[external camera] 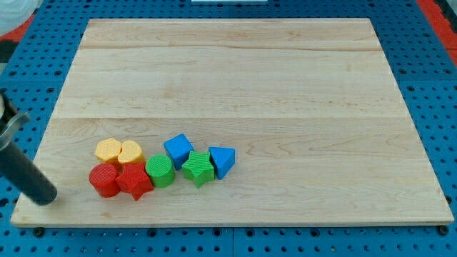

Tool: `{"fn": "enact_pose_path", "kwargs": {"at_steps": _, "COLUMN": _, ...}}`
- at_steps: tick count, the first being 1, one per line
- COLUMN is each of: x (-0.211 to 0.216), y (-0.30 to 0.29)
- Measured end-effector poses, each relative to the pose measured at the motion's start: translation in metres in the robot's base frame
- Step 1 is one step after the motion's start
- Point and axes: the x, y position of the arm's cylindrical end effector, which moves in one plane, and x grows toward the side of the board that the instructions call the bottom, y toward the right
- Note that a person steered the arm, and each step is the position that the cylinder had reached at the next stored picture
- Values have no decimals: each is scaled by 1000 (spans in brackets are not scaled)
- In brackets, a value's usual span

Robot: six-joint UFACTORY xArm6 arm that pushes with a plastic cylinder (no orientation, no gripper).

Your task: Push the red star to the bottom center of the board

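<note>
The red star (135, 181) lies near the board's bottom edge, left of centre. It touches a red cylinder (104, 180) on its left and a green cylinder (160, 170) on its right. My tip (46, 196) rests on the board at the bottom left corner, to the left of the red cylinder and apart from it. The rod runs up and to the left out of view.
A yellow hexagon (108, 150) and a yellow heart (131, 152) sit just above the red blocks. A blue cube (178, 149), a green star (198, 168) and a blue triangular block (223, 161) lie to the right. The wooden board (235, 78) lies on a blue pegboard.
</note>
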Motion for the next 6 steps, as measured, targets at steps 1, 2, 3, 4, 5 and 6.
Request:
{"fn": "enact_pose_path", "kwargs": {"at_steps": 1, "x": -15, "y": 36}}
{"fn": "enact_pose_path", "kwargs": {"at_steps": 2, "x": -15, "y": 89}}
{"fn": "enact_pose_path", "kwargs": {"at_steps": 3, "x": -15, "y": 124}}
{"fn": "enact_pose_path", "kwargs": {"at_steps": 4, "x": -20, "y": 124}}
{"fn": "enact_pose_path", "kwargs": {"at_steps": 5, "x": -20, "y": 140}}
{"fn": "enact_pose_path", "kwargs": {"at_steps": 6, "x": -20, "y": 152}}
